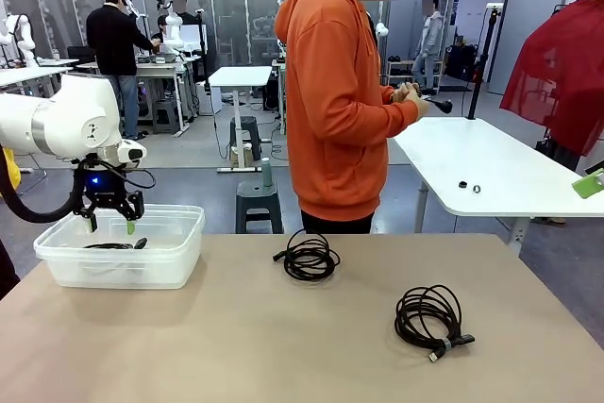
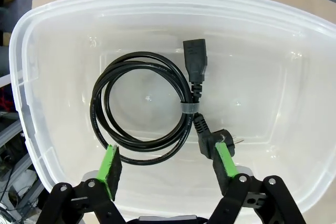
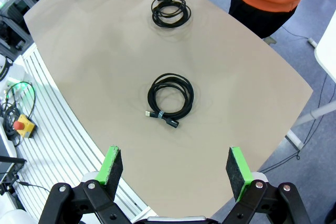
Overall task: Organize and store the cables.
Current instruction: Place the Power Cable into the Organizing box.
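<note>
One coiled black cable with two plug ends lies flat on the floor of the clear plastic bin; in the front view it shows as a dark shape inside the bin. My left gripper hangs open just above the bin, its green pads spread either side of the coil and touching nothing. Two more coiled cables rest on the tan table: one at the far middle and one at the near right. My right gripper is open high over the table.
A person in an orange hoodie stands at the table's far edge with both hands raised near the chest, holding something small. A white table stands behind on the right. The tan tabletop is bare between the bin and the coils.
</note>
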Tool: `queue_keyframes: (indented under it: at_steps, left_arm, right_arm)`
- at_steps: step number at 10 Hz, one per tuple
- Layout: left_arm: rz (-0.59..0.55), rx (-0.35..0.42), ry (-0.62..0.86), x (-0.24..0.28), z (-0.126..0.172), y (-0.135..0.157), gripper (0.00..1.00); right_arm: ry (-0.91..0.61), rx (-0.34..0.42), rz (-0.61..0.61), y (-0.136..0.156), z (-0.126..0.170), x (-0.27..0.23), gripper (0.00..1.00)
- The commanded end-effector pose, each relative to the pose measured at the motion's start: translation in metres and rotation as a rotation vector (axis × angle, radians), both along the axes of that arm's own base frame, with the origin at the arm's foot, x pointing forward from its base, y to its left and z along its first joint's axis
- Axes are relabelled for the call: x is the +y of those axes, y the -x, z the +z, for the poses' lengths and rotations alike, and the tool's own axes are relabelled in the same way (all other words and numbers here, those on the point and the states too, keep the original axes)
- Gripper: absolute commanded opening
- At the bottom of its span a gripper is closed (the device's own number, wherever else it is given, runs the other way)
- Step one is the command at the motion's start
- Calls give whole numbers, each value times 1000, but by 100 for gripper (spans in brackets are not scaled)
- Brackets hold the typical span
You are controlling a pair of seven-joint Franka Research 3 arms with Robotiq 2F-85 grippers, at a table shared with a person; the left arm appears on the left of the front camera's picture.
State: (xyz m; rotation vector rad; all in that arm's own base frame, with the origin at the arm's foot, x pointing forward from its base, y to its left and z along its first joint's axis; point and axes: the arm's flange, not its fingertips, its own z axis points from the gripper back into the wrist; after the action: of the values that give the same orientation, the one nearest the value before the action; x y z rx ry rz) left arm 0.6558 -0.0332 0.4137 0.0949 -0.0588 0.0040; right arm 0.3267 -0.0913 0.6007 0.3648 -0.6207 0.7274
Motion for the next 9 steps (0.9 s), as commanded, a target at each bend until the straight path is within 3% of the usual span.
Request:
queue_keyframes:
  at_steps: [1, 2, 3, 9]
  left_arm:
    - [24, -13, 55, 5, 3, 13, 100]
    - [-16, -9, 75, 4, 4, 18, 100]
    - [8, -1, 15, 0, 2, 2, 100]
    - [8, -1, 15, 0, 2, 2, 100]
  right_arm:
    - [-7, -7, 15, 1, 0, -1, 100]
    - [-7, -7, 15, 1, 0, -1, 100]
    - [-7, -7, 15, 1, 0, -1, 100]
    - [-7, -7, 15, 1, 0, -1, 100]
